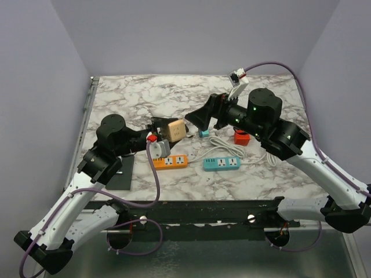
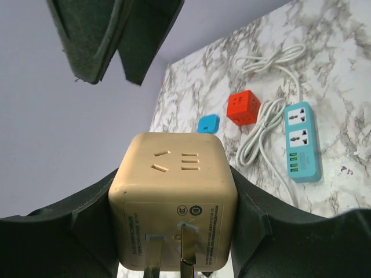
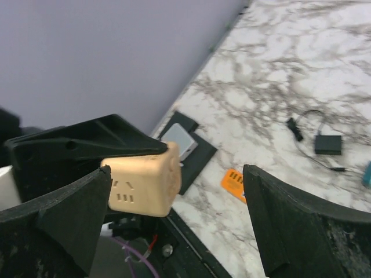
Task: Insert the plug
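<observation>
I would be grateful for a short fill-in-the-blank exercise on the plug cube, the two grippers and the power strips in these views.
1. The left gripper is shut on the ____ plug cube.
2. The right gripper stands ____ and holds nothing.
3. In the top view, the power strip lying left of the blue power strip is ____.

Missing words: beige; open; orange.

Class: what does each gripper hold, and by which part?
Left gripper grips the beige cube by two opposite sides. Right gripper stands open, holding nothing.
</observation>
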Available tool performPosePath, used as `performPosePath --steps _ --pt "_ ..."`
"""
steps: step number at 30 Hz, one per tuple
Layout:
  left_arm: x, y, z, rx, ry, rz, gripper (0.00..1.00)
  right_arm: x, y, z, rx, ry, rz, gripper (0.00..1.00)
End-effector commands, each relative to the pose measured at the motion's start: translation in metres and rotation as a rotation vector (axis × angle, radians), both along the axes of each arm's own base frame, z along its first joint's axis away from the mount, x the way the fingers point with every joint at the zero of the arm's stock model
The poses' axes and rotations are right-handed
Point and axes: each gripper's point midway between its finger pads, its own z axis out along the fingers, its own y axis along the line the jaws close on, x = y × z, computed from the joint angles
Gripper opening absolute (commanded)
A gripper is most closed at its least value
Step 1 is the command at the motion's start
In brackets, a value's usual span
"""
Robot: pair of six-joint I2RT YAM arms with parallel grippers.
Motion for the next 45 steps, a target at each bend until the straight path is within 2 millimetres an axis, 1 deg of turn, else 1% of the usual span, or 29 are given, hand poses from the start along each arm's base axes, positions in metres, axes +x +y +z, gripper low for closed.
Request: performPosePath --steps 1,4,6,10,14,18,21,24,26,30,33,35,36,39,40,41,42,43,44,45 --pt "-0.034 -0.010 0.031 -0.036 -0.159 -0.194 0.00 -0.047 0.028 0.009 0.093 0.006 0.315 1.00" --pt "-0.040 -0.012 0.044 -0.054 -0.182 -0.224 0.00 -0.064 0.036 0.015 0.164 -0.008 0.445 1.00" --pt "-0.043 -0.013 0.055 -0.065 -0.205 -0.236 0.00 -0.072 0.037 0.020 0.195 -0.014 0.502 1.00" --pt "-0.049 -0.013 0.076 -0.087 -0.261 -0.259 0.00 -0.070 0.036 0.020 0.197 -0.013 0.511 1.00" --pt "-0.059 -0.014 0.088 -0.096 -0.309 -0.312 0.00 -0.077 0.033 0.032 0.253 -0.036 0.565 1.00" --pt "-0.071 -0.019 0.089 -0.096 -0.335 -0.393 0.00 -0.085 0.037 0.050 0.333 -0.065 0.648 1.00" --pt "-0.069 -0.022 0.088 -0.093 -0.340 -0.390 0.00 -0.088 0.043 0.057 0.392 -0.057 0.704 0.99" --pt "-0.063 -0.023 0.089 -0.089 -0.350 -0.364 0.00 -0.092 0.049 0.055 0.434 -0.021 0.754 0.91" --pt "-0.059 -0.023 0.090 -0.090 -0.352 -0.348 0.00 -0.092 0.052 0.049 0.432 0.006 0.776 0.86" --pt "-0.053 -0.022 0.092 -0.102 -0.346 -0.309 0.00 -0.092 0.050 0.040 0.425 0.026 0.755 0.82" --pt "-0.051 -0.021 0.093 -0.108 -0.344 -0.294 0.00 -0.093 0.045 0.042 0.427 0.007 0.738 0.80" --pt "-0.048 -0.021 0.094 -0.120 -0.326 -0.277 0.00 -0.094 0.043 0.044 0.424 -0.002 0.730 0.74" --pt "-0.046 -0.021 0.095 -0.124 -0.315 -0.273 0.00 -0.093 0.043 0.045 0.422 -0.004 0.720 0.67" --pt "-0.047 -0.022 0.089 -0.120 -0.299 -0.281 0.00 -0.087 0.042 0.049 0.410 -0.009 0.680 0.37" --pt "-0.047 -0.023 0.085 -0.117 -0.292 -0.283 0.05 -0.084 0.041 0.049 0.403 -0.008 0.656 0.26" --pt "-0.047 -0.023 0.081 -0.115 -0.283 -0.282 0.30 -0.080 0.040 0.049 0.391 -0.011 0.627 0.17" --pt "-0.046 -0.022 0.075 -0.111 -0.266 -0.274 0.70 -0.074 0.039 0.048 0.366 -0.016 0.582 0.11" --pt "-0.043 -0.022 0.068 -0.107 -0.237 -0.258 0.95 -0.068 0.035 0.049 0.339 -0.020 0.531 0.07" --pt "-0.038 -0.021 0.060 -0.102 -0.207 -0.235 0.98 -0.059 0.031 0.046 0.300 -0.015 0.466 0.04" --pt "-0.035 -0.021 0.052 -0.094 -0.183 -0.217 0.99 -0.052 0.026 0.044 0.260 -0.008 0.405 0.01"
